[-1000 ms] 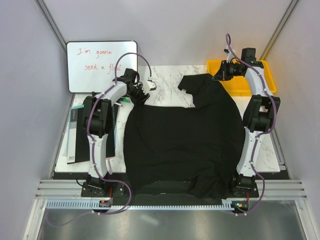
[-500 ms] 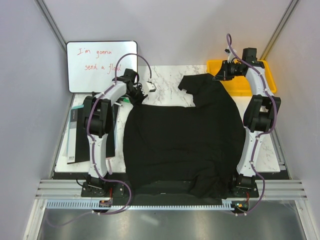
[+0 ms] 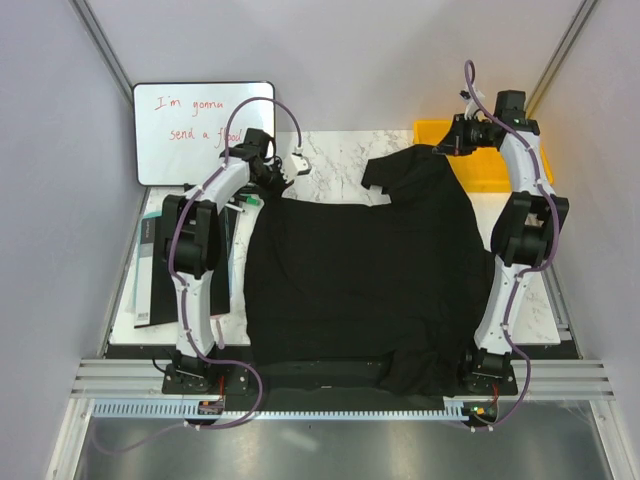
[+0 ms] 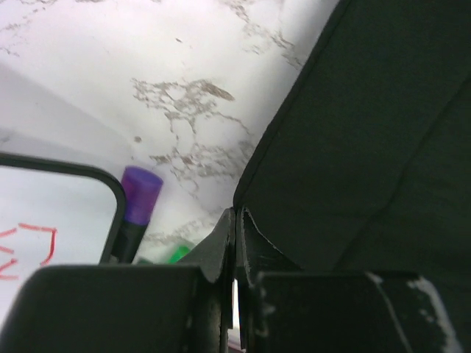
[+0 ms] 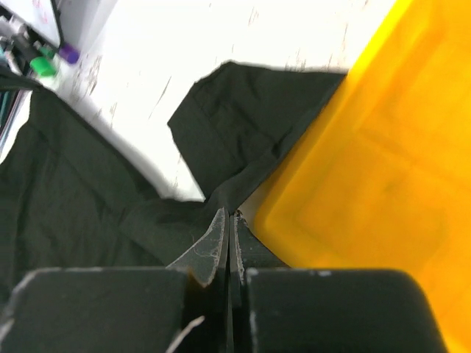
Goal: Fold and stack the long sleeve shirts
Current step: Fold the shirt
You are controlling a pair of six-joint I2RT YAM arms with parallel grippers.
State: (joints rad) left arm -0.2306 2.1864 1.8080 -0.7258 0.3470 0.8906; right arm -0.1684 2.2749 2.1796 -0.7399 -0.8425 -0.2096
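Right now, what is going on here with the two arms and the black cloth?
Two robot arms are working on a plain black soft-cloth long sleeve shirt spread over the white marble-patterned table. The left gripper is shut on its far left edge. The right gripper is shut on a fold at its far right, beside the yellow plastic bin. The shirt lies mostly flat, not yet folded.

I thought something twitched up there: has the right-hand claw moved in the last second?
Yes. The right gripper, shut on the shirt, has shifted right and slightly back in the top view, farther across the yellow bin.
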